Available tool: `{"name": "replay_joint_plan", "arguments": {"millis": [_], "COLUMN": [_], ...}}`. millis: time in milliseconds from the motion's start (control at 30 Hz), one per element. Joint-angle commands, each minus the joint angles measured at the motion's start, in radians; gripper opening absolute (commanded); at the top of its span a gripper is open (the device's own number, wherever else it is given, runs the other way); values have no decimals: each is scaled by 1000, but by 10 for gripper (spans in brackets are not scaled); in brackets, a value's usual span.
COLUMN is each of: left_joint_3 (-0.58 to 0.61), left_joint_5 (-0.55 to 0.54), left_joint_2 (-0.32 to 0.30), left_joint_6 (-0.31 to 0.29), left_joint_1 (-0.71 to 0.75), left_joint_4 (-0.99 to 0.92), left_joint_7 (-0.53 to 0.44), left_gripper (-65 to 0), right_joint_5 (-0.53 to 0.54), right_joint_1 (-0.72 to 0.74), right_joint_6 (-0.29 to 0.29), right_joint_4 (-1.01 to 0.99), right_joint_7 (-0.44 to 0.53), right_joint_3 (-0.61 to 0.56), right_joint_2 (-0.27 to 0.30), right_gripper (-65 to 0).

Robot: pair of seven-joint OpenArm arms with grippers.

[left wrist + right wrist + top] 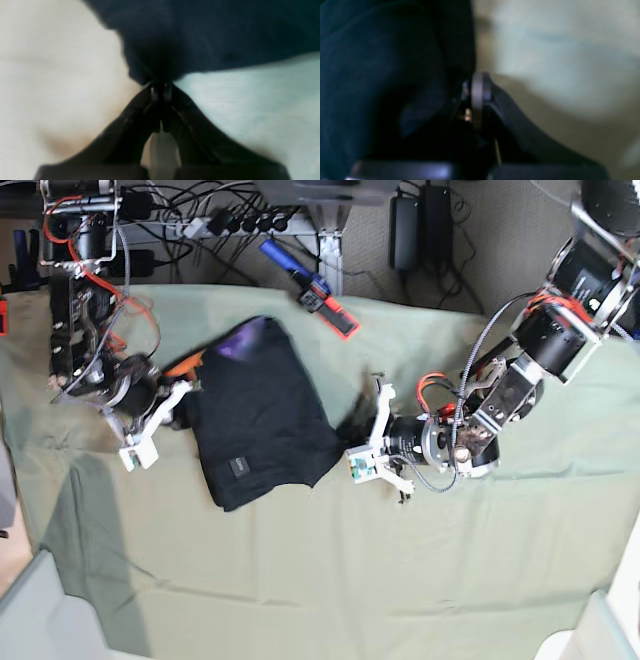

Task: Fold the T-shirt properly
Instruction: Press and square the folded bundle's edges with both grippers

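Both wrist views are blurred: the T-shirt (212,37) runs off the top edge, its print unseen, and cloth hides one fingertip of the right gripper (476,95) (base view too small to confirm)

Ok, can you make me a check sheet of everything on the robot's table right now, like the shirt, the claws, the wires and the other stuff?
Surface: pale green sheet, wrinkled, covers the table.
Job's things: black T-shirt, partly folded and bunched; purple patch at its top, small grey label near its lower edge.
Clutter: blue and red tool at the sheet's far edge.
Grippers: left gripper shut on the T-shirt's edge; right gripper shut, shirt cloth against it.
Cables: red and black wires on both arms; black cables and a power strip behind the table.
Surroundings: grey floor past the far edge; little else can be made out.
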Motion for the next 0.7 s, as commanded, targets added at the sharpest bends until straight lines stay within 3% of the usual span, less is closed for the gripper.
{"name": "replay_joint_plan", "arguments": {"millis": [0, 200, 400, 567, 667], "left_joint_3": [-2, -2, -3, -117, -230], "left_joint_5": [50, 42, 27, -115, -141], "left_joint_2": [2, 52, 55, 48, 29], "left_joint_6": [32, 32, 32, 32, 32], "left_joint_1": [-31, -80, -105, -127, -125], "left_joint_4": [-22, -101, -101, -99, -74], "left_joint_7": [57, 57, 67, 242, 307], "left_gripper": [-650, -650, -650, -650, -650], "right_joint_5": [23, 30, 29, -14, -16], "right_joint_1": [-10, -97, -112, -113, -112], "right_joint_6": [68, 68, 68, 68, 68], "right_joint_4": [40, 158, 185, 187, 189], "right_joint_7": [2, 1, 2, 2, 2], "right_joint_3": [4, 4, 4, 13, 42], "right_joint_2": [2, -75, -140, -138, -138], "right_gripper": [-650, -650, -650, -650, -650]}}
